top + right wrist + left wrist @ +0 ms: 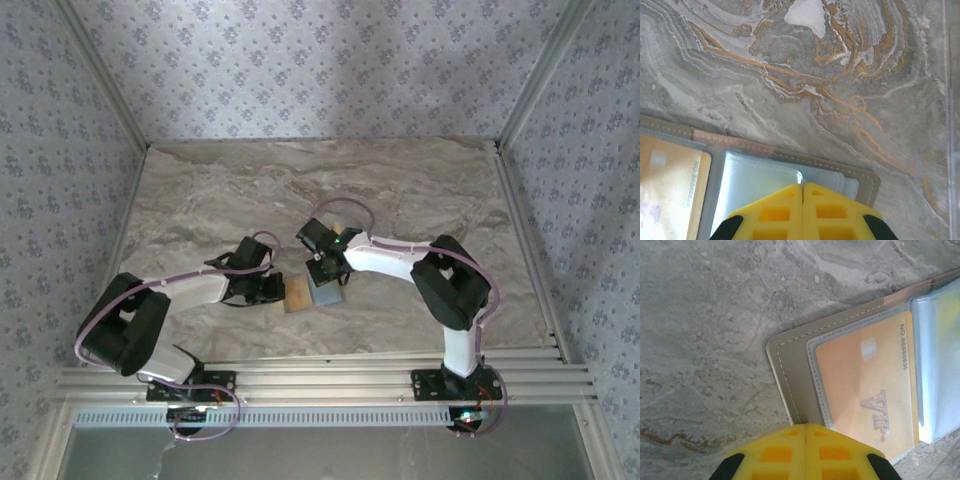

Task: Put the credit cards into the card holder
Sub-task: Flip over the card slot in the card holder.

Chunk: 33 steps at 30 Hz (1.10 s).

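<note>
My left hand [805,426] is clenched, fingertips together at the near edge of the flat gray folding card holder [794,357], which lies open on the marbled table [705,315]. Just ahead, a yellow-orange VIP credit card [860,385] sits in its sleeve. My right hand [803,186] is clenched over the pale clear plastic sleeve [760,172]; whether it pinches it I cannot tell. I'd pin the holder with my left and lift that sleeve's mouth gently.

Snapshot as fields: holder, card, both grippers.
card holder: lying open on the marble table, clear sleeves facing up
credit card: orange, marked VIP, inside the sleeve on the left-arm half
left gripper: shut, at the holder's edge beside that card
right gripper: shut, over the pale sleeve on the other half
</note>
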{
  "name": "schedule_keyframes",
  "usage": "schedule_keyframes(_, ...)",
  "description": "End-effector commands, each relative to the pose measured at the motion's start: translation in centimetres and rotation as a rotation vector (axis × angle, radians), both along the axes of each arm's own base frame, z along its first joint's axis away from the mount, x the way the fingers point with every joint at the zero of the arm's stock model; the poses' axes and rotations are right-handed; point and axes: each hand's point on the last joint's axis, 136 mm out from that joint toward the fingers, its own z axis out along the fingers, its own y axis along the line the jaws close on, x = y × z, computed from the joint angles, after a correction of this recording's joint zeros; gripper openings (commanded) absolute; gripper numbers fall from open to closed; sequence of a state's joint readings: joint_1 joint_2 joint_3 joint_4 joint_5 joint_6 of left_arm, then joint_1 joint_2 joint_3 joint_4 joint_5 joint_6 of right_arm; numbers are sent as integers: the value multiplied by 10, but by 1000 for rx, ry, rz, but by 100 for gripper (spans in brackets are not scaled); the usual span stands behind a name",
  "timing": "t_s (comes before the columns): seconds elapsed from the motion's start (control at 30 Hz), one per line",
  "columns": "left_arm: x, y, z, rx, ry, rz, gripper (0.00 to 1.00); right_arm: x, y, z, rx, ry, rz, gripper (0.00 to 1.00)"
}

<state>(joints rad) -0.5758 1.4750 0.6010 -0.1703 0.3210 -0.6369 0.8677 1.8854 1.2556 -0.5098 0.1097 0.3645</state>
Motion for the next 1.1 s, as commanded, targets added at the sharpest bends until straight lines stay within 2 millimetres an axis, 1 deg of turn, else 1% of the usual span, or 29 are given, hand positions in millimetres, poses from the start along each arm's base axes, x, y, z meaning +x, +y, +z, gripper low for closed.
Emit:
schedule_keyframes(0.0, -9, 12, -30, 80, 37, -5, 4, 0, 0, 30, -6, -41, 17, 0)
schedule_keyframes(0.13, -9, 12, -30, 79, 39, -4, 4, -1, 10, 38, 22, -37, 44, 0)
schedule_keyframes(0.37, -9, 10, -31, 72, 42, -7, 4, -7, 29, 34, 76, 5, 72, 0)
schedule_keyframes(0.53, -9, 9, -31, 68, 44, -6, 4, -16, 43, 33, 161, 64, 95, 0)
schedule_keyframes(0.6, -9, 9, -31, 68, 45, -7, 4, -17, 47, 33, 188, 74, 97, 0)
schedule_keyframes(0.63, -9, 9, -31, 67, 46, -5, 4, -18, 49, 33, 197, 81, 96, 2)
schedule_keyframes(0.73, -9, 9, -31, 67, 47, -6, 4, -18, 53, 33, 241, 97, 94, 15)
schedule_keyframes(0.8, -9, 9, -31, 66, 46, -6, 4, -19, 54, 32, 263, 109, 93, 17)
schedule_keyframes(0.93, -9, 8, -31, 62, 47, -7, 5, -19, 53, 29, 268, 117, 84, 19)
schedule_keyframes(1.07, -9, 7, -31, 59, 49, -6, 5, -19, 51, 25, 259, 119, 77, 27)
